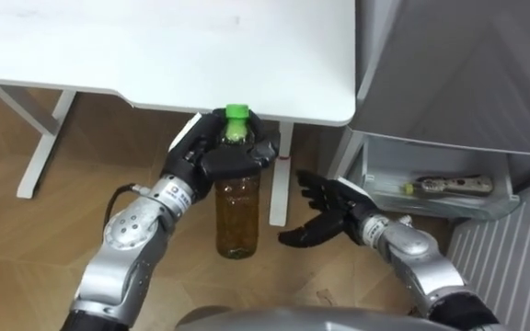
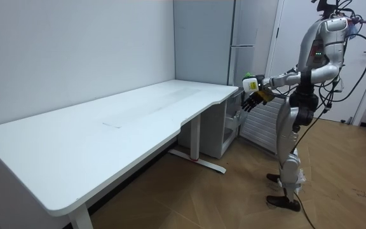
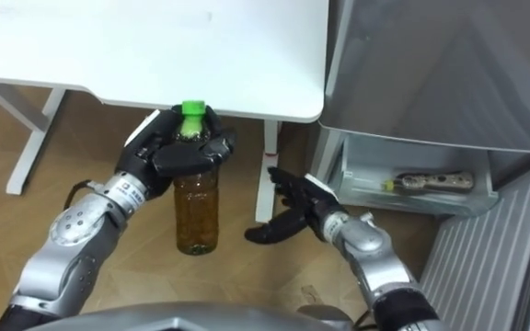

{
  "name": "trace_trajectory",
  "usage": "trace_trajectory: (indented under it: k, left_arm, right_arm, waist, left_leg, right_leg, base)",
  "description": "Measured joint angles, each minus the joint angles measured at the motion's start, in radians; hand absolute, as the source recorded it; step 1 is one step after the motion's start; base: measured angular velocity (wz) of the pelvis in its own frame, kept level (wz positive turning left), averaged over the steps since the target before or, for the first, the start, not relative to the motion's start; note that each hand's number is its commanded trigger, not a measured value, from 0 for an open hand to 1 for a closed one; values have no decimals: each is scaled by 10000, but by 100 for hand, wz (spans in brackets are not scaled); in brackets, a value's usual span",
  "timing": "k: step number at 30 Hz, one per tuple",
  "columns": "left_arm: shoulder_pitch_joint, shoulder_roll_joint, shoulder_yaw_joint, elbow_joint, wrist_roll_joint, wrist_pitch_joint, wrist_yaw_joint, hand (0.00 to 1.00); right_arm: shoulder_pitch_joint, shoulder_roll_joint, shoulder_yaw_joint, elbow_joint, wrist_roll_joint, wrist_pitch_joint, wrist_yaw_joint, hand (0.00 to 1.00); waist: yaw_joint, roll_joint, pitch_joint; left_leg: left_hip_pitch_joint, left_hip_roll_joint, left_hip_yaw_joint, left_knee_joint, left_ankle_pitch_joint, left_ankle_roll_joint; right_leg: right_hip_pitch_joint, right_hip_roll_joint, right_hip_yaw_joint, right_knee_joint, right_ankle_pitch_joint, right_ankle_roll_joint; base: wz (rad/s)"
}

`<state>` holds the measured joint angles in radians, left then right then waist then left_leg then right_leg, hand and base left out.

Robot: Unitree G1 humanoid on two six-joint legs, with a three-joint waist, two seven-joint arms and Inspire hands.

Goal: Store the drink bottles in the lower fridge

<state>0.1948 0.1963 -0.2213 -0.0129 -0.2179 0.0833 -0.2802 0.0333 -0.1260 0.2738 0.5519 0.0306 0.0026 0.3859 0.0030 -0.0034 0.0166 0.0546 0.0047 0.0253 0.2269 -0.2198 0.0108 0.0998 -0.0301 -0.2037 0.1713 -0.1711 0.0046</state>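
Since the bottle [image 1: 237, 213] is headed for the fridge [image 1: 458, 83], the left hand [image 1: 212, 156] grips its neck left of the fridge; the right hand [image 1: 325, 207] hangs open, nearer.

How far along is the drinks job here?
Done: one drink lies in the open lower fridge compartment. In hand: the left hand curls its fingers round a green-capped bottle near the table; the right hand is open. Left: getting that bottle into the compartment.
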Motion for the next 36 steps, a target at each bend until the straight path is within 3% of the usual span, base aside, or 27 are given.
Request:
trace_trajectory:
  k: [9, 16, 21, 25, 27, 31, 36]
  left_arm:
    - [-7, -143, -244, -101, 1832, -135, -152, 100]
    - [-24, -159, -653, -151, 2116, -316, -219, 100]
    - [-232, -28, -981, -447, 2123, -468, -323, 100]
    - [-247, 5, -1098, -601, 2274, -626, -382, 100]
    - [-243, 171, -1237, -804, 2618, -630, -451, 100]
    - [-244, 184, -1398, -834, 2738, -680, -407, 100]
    - [-245, 186, -1590, -833, 2737, -681, -366, 100]
  right_arm:
    - [112, -180, 298, -416, 5, -2, 1130, 0]
    - [240, -317, 792, -827, 258, -12, 2010, 0]
    - [168, -485, 1202, -1331, 2119, -18, 2934, 0]
    - [196, -515, 1442, -1325, 2505, -11, 3687, 0]
    - [243, -498, 1489, -1325, 2593, 1, 3839, 0]
    - [246, -643, 1574, -1323, 2853, 1, 3958, 0]
    - [246, -845, 1711, -1323, 3097, 2, 4052, 0]
  waist:
    - [5, 5, -25]
    - [8, -80, -83]
    - [35, -287, -7]
    - [43, -439, -32]
    - [46, -517, -57]
    - [44, -537, -64]
    - [44, -429, 8]
  left_leg:
    - [-1, -4, 21, 6, 1, 2]
    - [59, 2, 16, 15, 2, 3]
    - [-61, 6, 1, 92, 0, 3]
    - [-87, -4, 7, 94, 2, 6]
    - [-85, -10, 6, 106, 4, 8]
    - [-87, -10, 1, 103, 4, 10]
    - [-95, 3, 8, 18, 2, 8]
  right_leg:
    - [-11, -10, -39, 24, 0, 1]
    - [26, -23, -41, 89, 0, 1]
    - [-43, -21, -2, 144, -1, 2]
    - [-76, -24, 27, 134, -1, 1]
    - [-88, -26, 28, 135, 0, 0]
    - [-145, -29, 35, 144, 1, 0]
    - [-165, -16, 15, 141, 1, -1]
  base:
    - [0]
    - [0]
    - [0]
    - [0]
    - [0]
    - [0]
    - [0]
